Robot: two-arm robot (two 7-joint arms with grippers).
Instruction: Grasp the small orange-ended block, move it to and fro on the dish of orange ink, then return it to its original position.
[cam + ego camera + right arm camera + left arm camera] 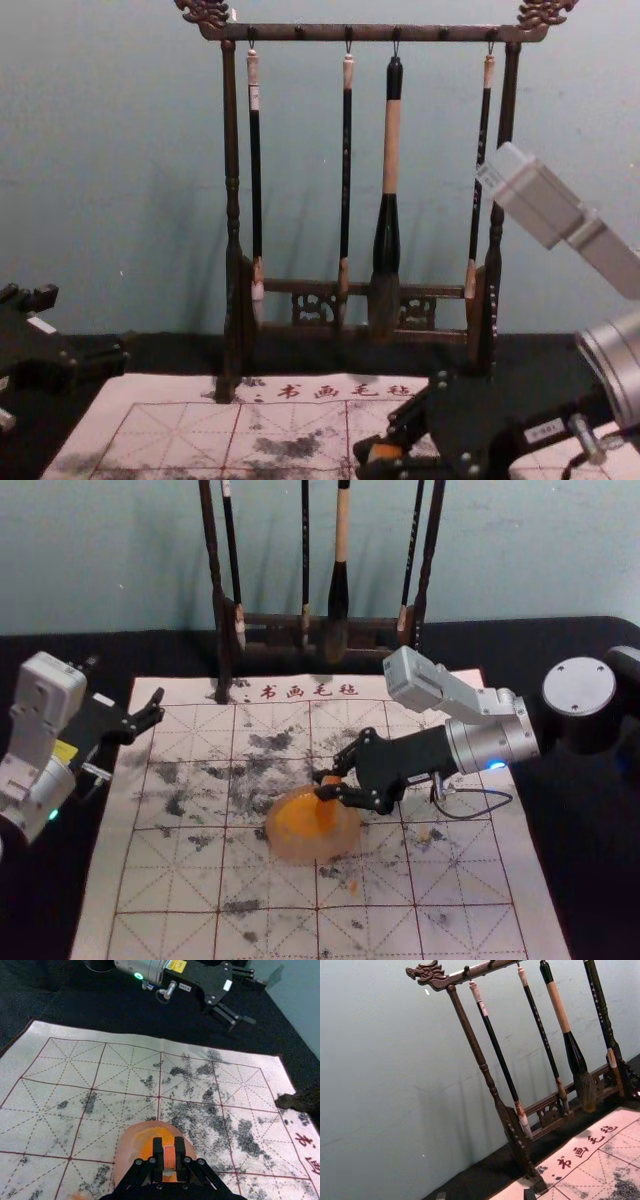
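- In the head view, the black right gripper reaches in over the pale round dish and grasps the small orange-ended block, held above the orange ink.
- The right wrist view looks down on the block's salmon-orange end, pinched between both fingers; the head view gives its side.
- The fingers cover part of the block, and I cannot tell whether its lower end touches the ink.
- The chest view catches the block low down, the fingers masking much of it.
- The black left gripper is parked by the left edge of the white, red-gridded felt mat, fingers spread; its own wrist view has just the tips, cut off along the picture's border.
- The dark wooden rack loses its top bar in the head view; the chest view includes that bar, the carved ends cropped, while the left wrist view reveals one whole dragon-head end.
- Four hanging brushes appear in the chest view.
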